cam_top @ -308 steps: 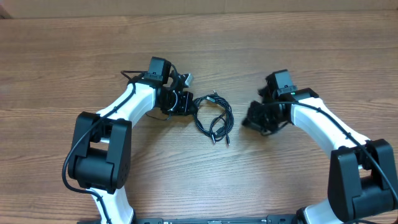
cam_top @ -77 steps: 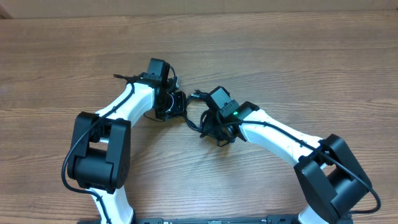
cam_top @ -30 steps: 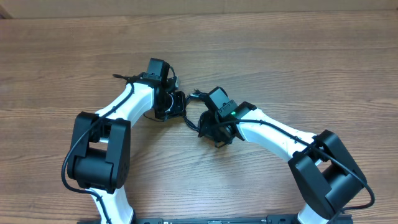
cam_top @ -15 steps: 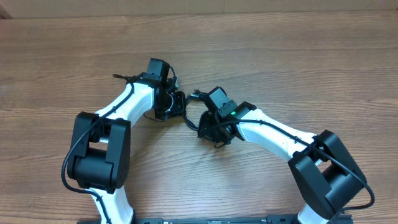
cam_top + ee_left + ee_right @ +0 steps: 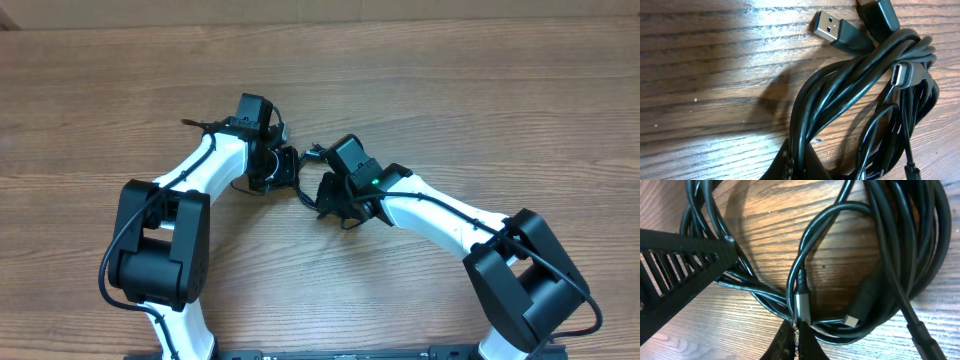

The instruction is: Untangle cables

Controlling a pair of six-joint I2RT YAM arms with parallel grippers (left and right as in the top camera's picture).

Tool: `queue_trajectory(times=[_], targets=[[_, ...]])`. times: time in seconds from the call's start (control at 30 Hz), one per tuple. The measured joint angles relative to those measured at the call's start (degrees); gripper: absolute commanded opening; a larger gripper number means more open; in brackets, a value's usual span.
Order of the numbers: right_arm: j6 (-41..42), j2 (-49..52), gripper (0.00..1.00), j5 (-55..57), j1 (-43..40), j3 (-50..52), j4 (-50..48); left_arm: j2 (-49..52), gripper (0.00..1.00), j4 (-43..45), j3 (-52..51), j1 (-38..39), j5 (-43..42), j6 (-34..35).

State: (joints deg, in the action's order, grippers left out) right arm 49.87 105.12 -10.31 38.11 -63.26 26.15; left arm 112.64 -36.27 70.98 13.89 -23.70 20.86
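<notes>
Black cables (image 5: 900,245) are pinched in the closed right end effector (image 5: 797,342) beside a silver-tipped plug (image 5: 802,305), and just beyond it the closed left end effector (image 5: 792,169) grips the same bundle on the bench (image 5: 715,75), so pulling apart may cinch the loops.

Wood-grain surface (image 5: 500,90) fills nearly the whole overhead view: mid-brown w/ darker streaks, grain running 9 to 3 o'clock. Along the 12 o'clock edge sits a paler tan band (image 5: 420,8), flat & plain; can't tell if wall or board. Light is even, no hard shadows. Left wrist view: whitish glare (image 5: 755,30) on the wood toward 12 o'clock, soft shadow patch (image 5: 772,97) near centre.
</notes>
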Motion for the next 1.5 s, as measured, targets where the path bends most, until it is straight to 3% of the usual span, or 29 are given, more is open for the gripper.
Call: queue_trajectory(times=[0.27,0.53,0.87,1.5], targets=[[-8.15,0.0,0.04,-10.64,-5.49,0.0,3.63,0.0,0.04,0.0,0.0,0.0,0.0,0.02],[-9.88,0.07,0.04,-14.99,-8.61,0.0,6.43,0.0,0.04,0.0,0.0,0.0,0.0,0.02],[-8.85,0.07,0.04,-11.87,-4.0,0.0,5.95,0.0,0.04,0.0,0.0,0.0,0.0,0.0],[-6.38,0.07,0.04,-7.08,-2.64,0.0,4.28,0.0,0.04,0.0,0.0,0.0,0.0,0.02]])
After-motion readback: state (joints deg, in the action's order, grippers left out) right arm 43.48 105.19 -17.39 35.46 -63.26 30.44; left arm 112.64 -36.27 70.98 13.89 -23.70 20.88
